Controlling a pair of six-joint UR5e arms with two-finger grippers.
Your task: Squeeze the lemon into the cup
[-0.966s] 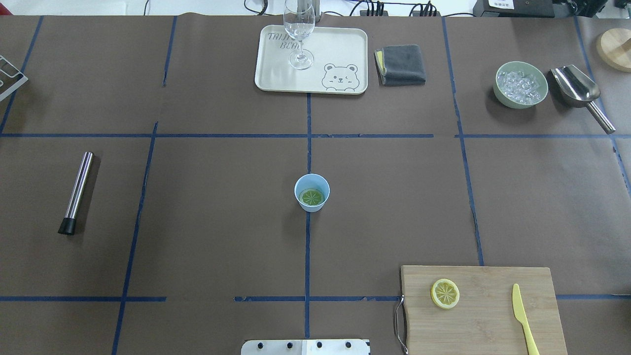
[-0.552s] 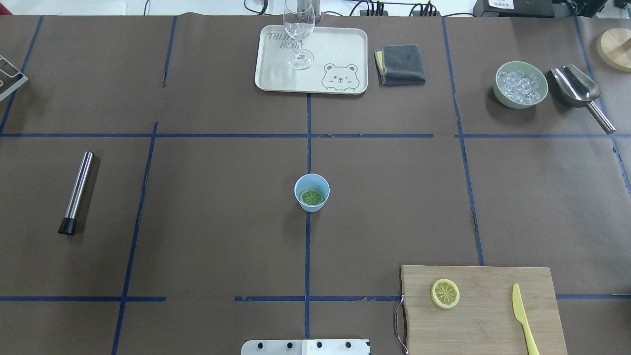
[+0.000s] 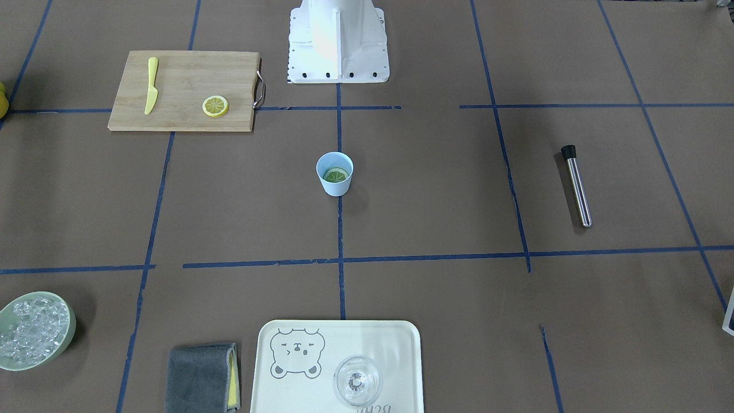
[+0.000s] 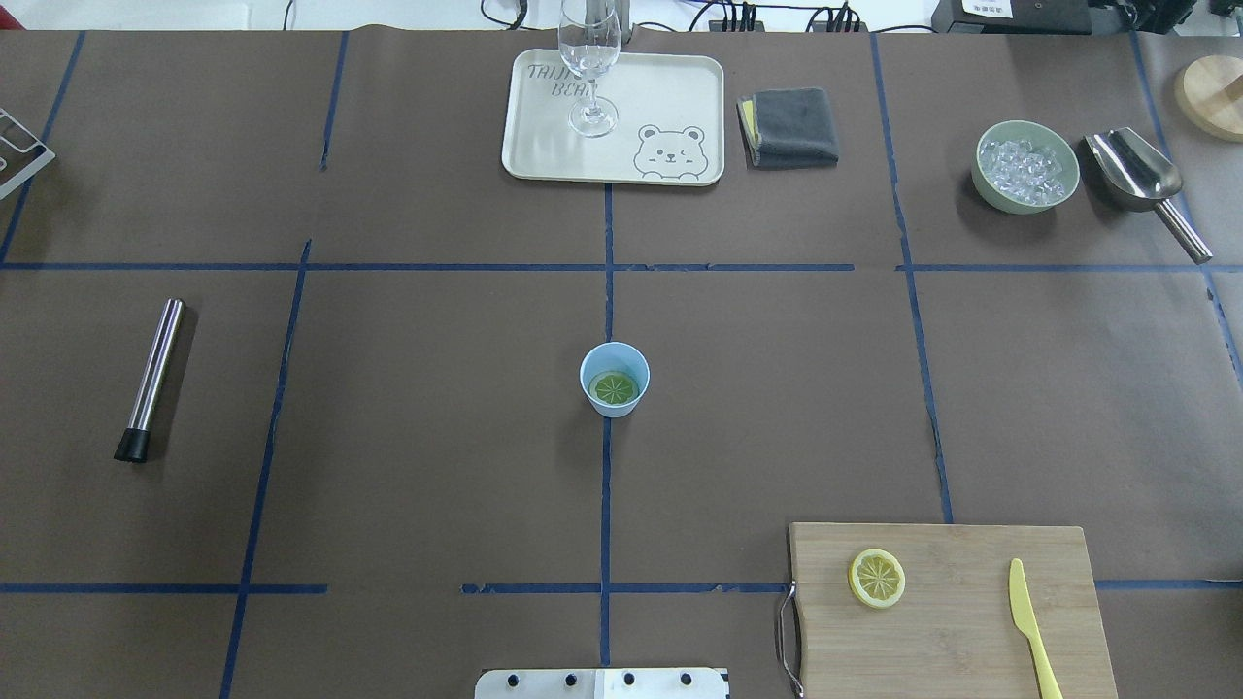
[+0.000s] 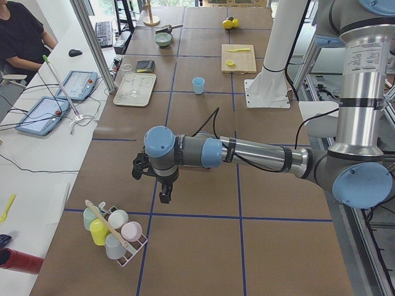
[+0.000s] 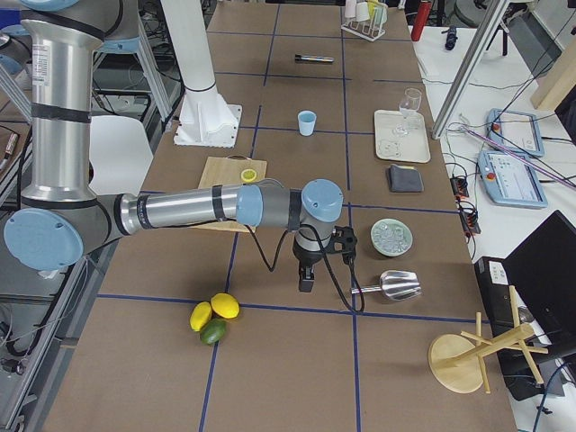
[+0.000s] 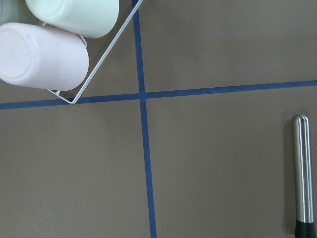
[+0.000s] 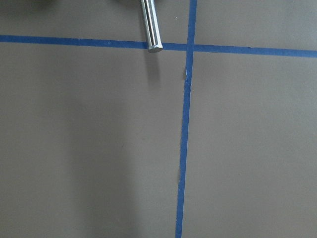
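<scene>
The light-blue cup point(image 4: 616, 409) stands upright at the table's middle, on the blue centre line. A lime slice point(image 4: 615, 389) lies flat inside it and looks greenish there. It shows the same way in the front view, the cup point(image 3: 335, 188) with the slice point(image 3: 336, 175) in it. A lemon slice point(image 4: 877, 579) lies on the cutting board. Neither gripper is in the overhead or front view. The left gripper point(image 5: 165, 198) hangs over the table's left end, the right gripper point(image 6: 306, 284) over its right end, both far from the cup. I cannot tell whether they are open or shut.
The wooden cutting board point(image 4: 952, 631) holds a yellow toy knife point(image 4: 1027, 616). At the far side are a tray point(image 4: 670, 107) with a clear glass point(image 4: 589, 68), a grey cloth point(image 4: 791, 126), a bowl of ice point(image 4: 986, 189) and a metal scoop point(image 4: 1136, 175). A steel muddler point(image 4: 155, 374) lies left.
</scene>
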